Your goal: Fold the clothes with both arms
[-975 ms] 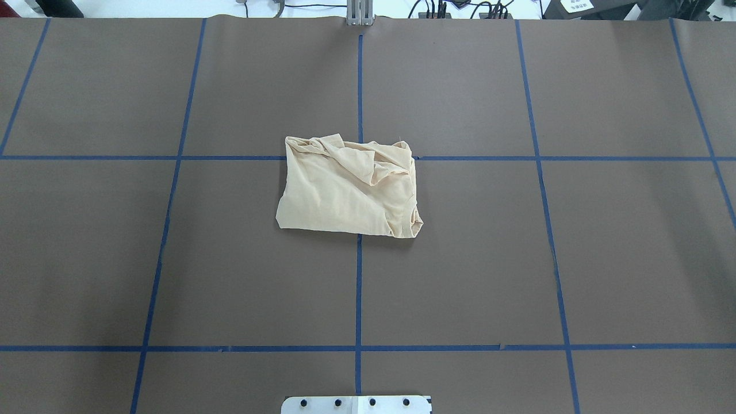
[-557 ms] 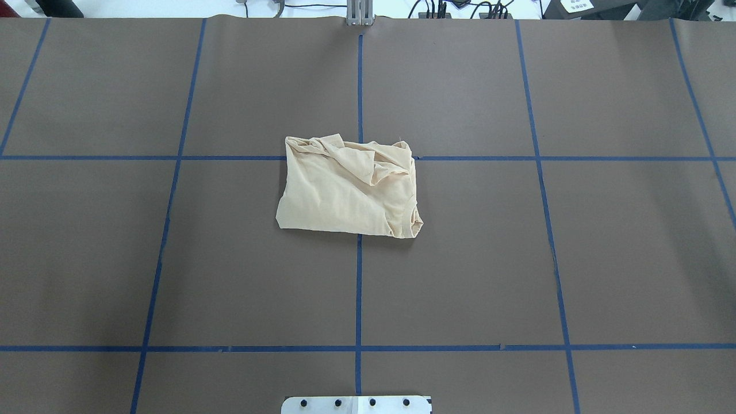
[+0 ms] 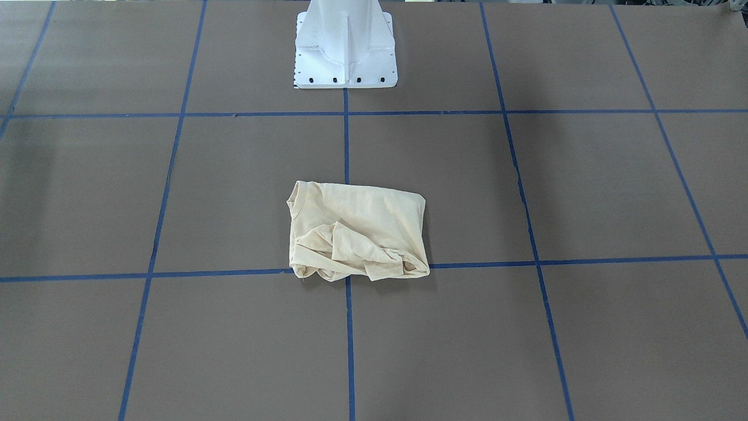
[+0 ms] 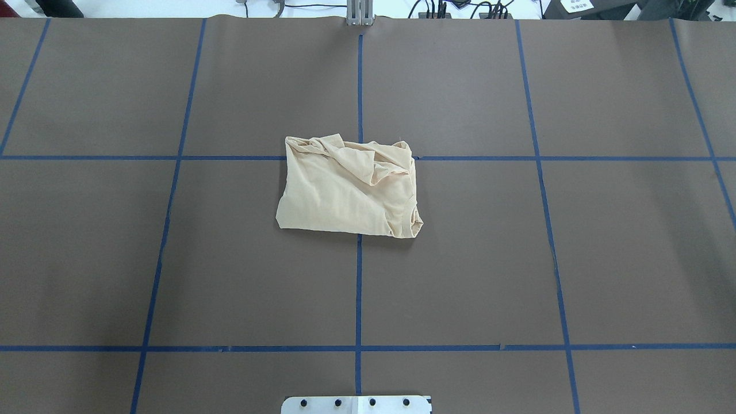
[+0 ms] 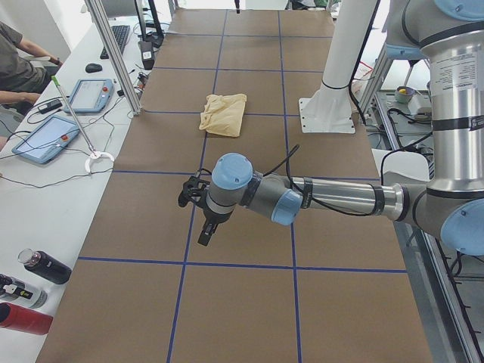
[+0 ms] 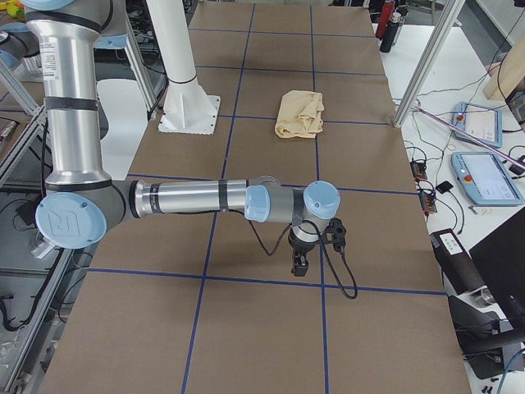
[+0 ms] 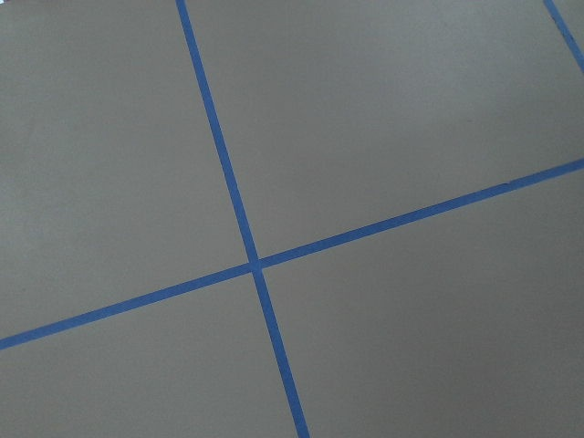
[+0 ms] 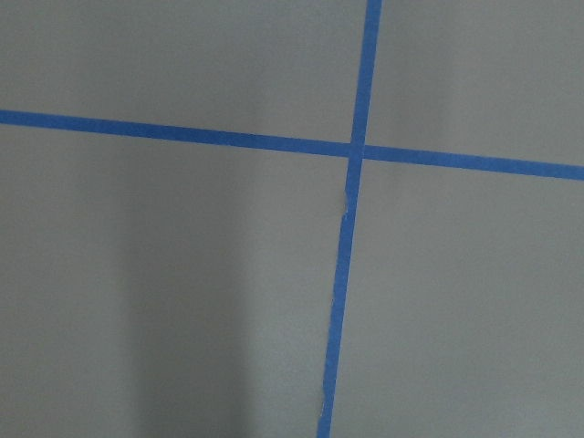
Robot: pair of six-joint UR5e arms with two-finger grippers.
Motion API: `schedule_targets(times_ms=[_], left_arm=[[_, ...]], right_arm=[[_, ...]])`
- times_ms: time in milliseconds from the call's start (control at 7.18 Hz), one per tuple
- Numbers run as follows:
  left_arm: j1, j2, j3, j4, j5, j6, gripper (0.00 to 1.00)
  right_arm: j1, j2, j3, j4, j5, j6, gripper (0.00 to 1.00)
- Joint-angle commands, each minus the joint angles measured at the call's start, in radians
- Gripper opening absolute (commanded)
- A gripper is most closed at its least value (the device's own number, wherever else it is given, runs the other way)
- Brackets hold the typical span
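2 grippers (image 5: 204,237) (image 6: 300,266) well off shirt (image 4: 345,195).

OVERHEAD: high, looking forward and down on brown paper-covered table (image 4: 460,259), white metal pedestal base (image 4: 356,404) at 6 o'clock | FRONT: opposite, base at 12 o'clock | SIDES: table ends, lengthwise | WRISTS: close on blue tape crossing (image 7: 255,265) | Fixed views share folded cream-yellow shirt (image 4: 348,190).

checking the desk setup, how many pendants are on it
2: far pendant by the post, near pendant by the person. More may be out of frame.
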Motion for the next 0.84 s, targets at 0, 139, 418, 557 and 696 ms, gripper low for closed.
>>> schedule_targets(times_ms=[0, 139, 418, 557, 696], left_arm=[[0.000, 0.000, -0.001, 0.000, 0.000, 0.000, 0.99], [0.000, 0.000, -0.001, 0.000, 0.000, 0.000, 0.99], [0.000, 0.002, -0.009, 0.002, 0.000, 0.000, 0.99], [0.000, 0.000, -0.008, 0.002, 0.000, 0.000, 0.99], [0.000, 0.002, -0.009, 0.002, -0.002, 0.000, 0.99]], right_arm=[[0.000, -0.003, -0.001, 0.020, -0.001, 0.001, 1.00], [0.000, -0.003, -0.001, 0.020, 0.000, 0.001, 1.00], [0.000, -0.001, -0.001, 0.022, 0.000, 0.000, 1.00], [0.000, -0.001, 0.000, 0.022, 0.002, 0.001, 1.00], [0.000, -0.001, 0.000, 0.022, 0.002, 0.001, 1.00]])
